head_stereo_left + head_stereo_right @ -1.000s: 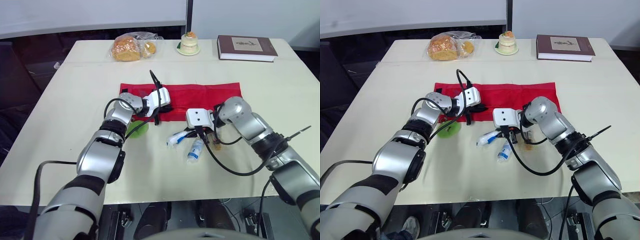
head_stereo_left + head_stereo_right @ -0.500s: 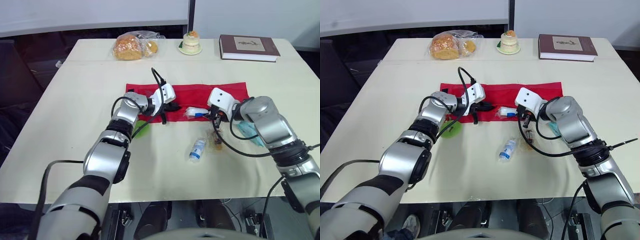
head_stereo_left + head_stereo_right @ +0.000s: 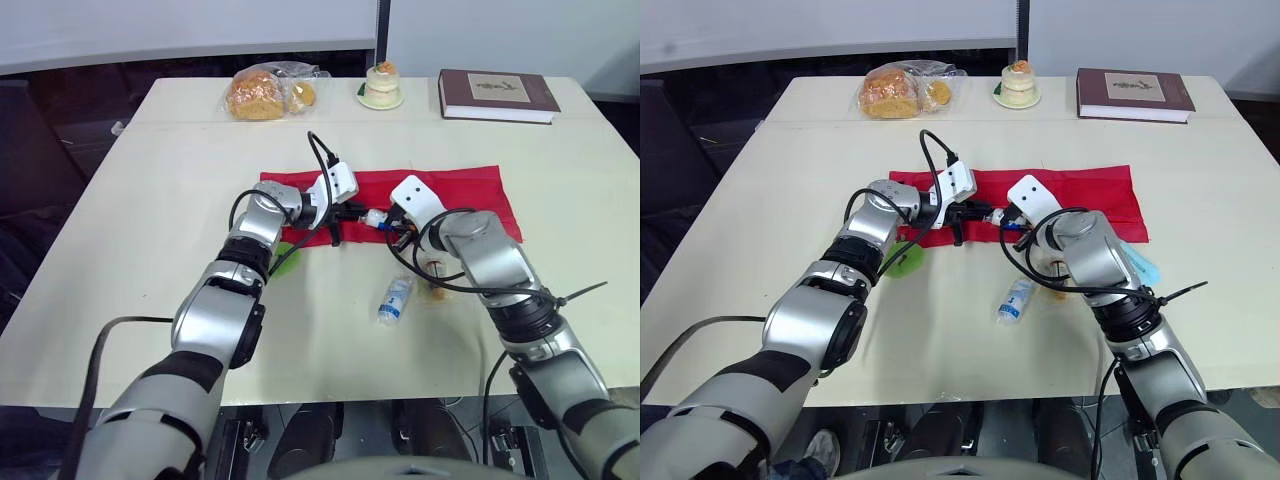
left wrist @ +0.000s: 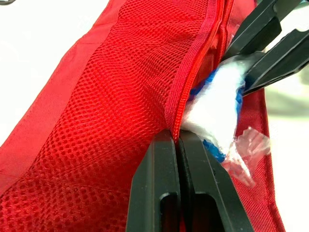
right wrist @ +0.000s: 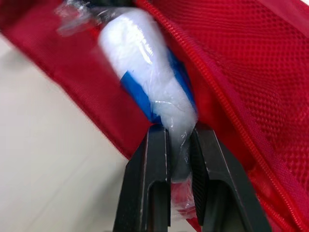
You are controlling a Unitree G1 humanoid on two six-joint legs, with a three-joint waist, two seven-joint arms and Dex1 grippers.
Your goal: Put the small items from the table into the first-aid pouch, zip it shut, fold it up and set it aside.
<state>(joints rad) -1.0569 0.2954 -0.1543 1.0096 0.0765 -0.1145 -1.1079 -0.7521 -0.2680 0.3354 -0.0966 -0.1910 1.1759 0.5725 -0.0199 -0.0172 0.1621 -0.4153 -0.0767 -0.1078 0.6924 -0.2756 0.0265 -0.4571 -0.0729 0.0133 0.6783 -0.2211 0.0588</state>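
While your left gripper [image 4: 177, 138] pinches the pouch [image 4: 96, 121] lip, your right gripper [image 5: 177, 133] clamps the white packet [image 5: 145, 58]. Packet sits in the opening.

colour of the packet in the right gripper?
The packet is white with a blue band; clearest in the right wrist view.

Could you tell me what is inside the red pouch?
A white plastic-wrapped roll, held by the right gripper, sits partway in the opening of the red fabric pouch; anything deeper is covered.
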